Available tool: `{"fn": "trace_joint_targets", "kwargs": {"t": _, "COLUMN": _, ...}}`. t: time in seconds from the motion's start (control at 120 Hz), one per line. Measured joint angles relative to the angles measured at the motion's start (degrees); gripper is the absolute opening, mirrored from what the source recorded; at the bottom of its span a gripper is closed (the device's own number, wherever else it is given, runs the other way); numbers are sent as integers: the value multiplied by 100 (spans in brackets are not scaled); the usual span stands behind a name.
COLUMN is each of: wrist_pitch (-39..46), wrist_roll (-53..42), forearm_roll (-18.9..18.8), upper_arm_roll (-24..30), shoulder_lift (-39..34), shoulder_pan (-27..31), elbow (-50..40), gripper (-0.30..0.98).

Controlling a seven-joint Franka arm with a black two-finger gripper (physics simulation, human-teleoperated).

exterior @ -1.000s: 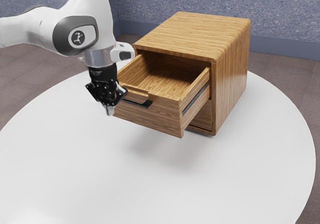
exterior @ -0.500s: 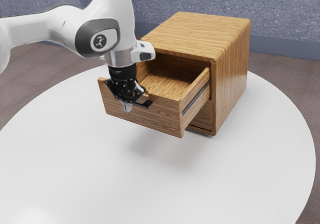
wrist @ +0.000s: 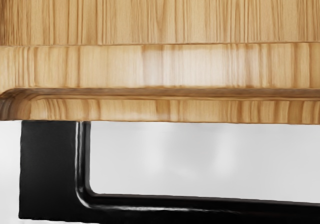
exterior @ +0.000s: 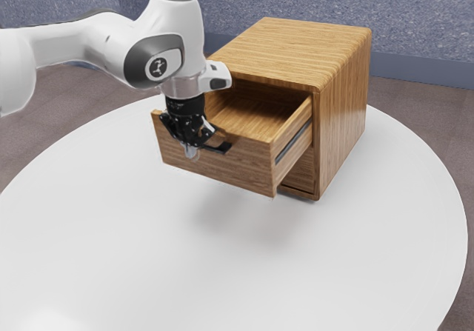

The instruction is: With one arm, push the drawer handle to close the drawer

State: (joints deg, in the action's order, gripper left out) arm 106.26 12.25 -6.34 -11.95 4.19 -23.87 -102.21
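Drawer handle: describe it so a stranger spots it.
On the round white table stands a wooden cabinet with an open drawer. The handle is the black bar on that drawer's front; unlike the dark rail along the drawer's side, it juts outward.

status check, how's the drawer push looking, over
Hand at the black handle, in front of the drawer. Drawer open, jutting from the cabinet. No obstruction seen.
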Motion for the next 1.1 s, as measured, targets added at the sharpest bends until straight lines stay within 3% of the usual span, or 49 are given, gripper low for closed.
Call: {"fn": "trace_joint_targets", "kwargs": {"t": 1.1, "wrist_pitch": 1415, "wrist_roll": -22, "forearm_roll": -334, "upper_arm_roll": 27, "shoulder_lift": 1094, "shoulder_pan": 37, "elbow": 1085, "gripper": -10}}
